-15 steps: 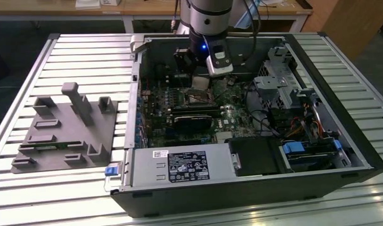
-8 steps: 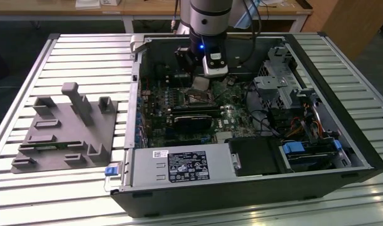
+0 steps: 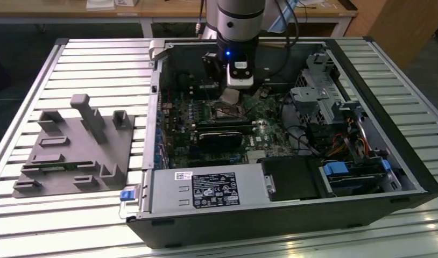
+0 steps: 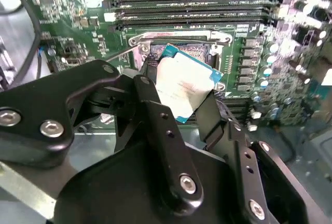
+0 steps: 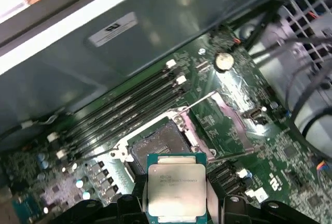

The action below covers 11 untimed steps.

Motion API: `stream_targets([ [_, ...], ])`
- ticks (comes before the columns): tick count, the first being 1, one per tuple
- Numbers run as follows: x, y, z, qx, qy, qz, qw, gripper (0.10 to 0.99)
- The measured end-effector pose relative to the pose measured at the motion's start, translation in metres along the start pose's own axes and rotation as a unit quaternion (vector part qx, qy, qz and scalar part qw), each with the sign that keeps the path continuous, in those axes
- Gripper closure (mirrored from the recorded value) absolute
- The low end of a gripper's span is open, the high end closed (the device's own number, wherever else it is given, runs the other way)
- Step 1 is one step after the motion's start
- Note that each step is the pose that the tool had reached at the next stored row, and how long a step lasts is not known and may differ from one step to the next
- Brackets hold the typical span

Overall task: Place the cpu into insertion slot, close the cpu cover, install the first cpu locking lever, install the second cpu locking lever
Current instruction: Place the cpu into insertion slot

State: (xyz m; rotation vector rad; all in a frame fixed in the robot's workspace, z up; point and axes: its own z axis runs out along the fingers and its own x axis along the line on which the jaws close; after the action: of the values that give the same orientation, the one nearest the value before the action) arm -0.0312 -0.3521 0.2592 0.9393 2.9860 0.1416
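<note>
Slats of pale ribbed metal make up the table (image 3: 75, 59); on it stand an open black computer case (image 3: 276, 226) and, toward the exterior view's left, a matte grey fixture plate (image 3: 68, 148) with blocky upright pegs; the arm (image 3: 237, 21) reaches down into the case over the green circuit board (image 3: 266, 134).

In the second wrist view the end effector (image 4: 181, 97) is seen from behind; its black, bolted fingers (image 4: 153, 110) are clenched on the cpu (image 4: 184, 86), gripping it by two opposite edges; the chip is tilted, a flat square with a pale, glossy metal top and a thin blue-green rim.

The first wrist view looks past the chip from the other side; there the cpu sits level between the finger ends, its brushed silver-grey lid facing the camera, held above the near edge of the insertion slot (image 5: 155, 149) and not seated in it; the slot is a dark, finely textured square inside a thin bright metal border; its cpu cover (image 5: 236, 105), a shiny thin frame, is swung open just beside it, with a slim wire lever (image 5: 199, 101) raised along its edge; long black memory slots (image 5: 124, 110) run parallel behind.
</note>
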Motion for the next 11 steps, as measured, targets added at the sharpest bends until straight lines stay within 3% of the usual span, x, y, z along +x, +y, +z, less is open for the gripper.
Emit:
stream_targets([
  [6, 0.0000, -0.0001, 0.0011, -0.0011, -0.0048, 0.054, 0.9985, 0.545],
  [11, 0.0000, -0.0002, 0.0022, -0.0019, -0.0088, 0.100, 0.9950, 0.545],
])
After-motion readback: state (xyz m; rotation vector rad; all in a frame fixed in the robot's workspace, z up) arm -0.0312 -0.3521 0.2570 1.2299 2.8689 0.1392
